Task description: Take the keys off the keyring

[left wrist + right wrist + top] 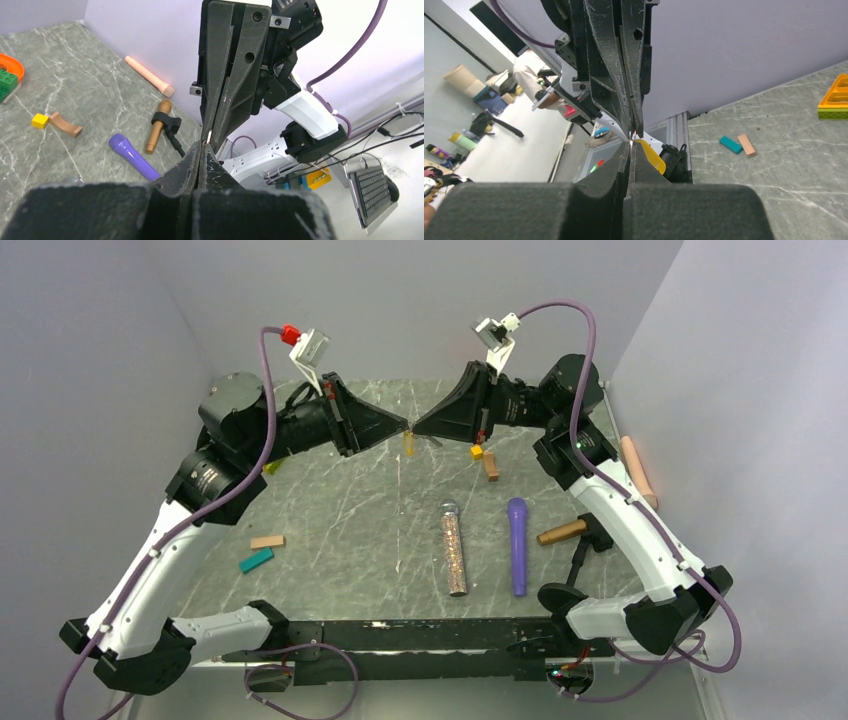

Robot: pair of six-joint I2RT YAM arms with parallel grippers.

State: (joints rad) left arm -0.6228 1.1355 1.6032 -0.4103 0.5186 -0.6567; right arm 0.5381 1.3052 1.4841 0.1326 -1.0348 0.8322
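Since the left gripper [401,430] and right gripper [418,428] meet tip to tip above the table [330,510], both clamped fully shut, I reckon each pinches a ring too small to make out, the yellow key [408,445] dangling just beneath.

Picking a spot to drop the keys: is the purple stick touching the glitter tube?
Apart. The top view shows a strip of bare table between the purple stick and the glitter tube.

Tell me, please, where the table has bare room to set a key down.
The table is barest left of centre, between the teal block and the glitter tube. The right is crowded: purple cylinder, brown tool, yellow cube, brown curved piece.
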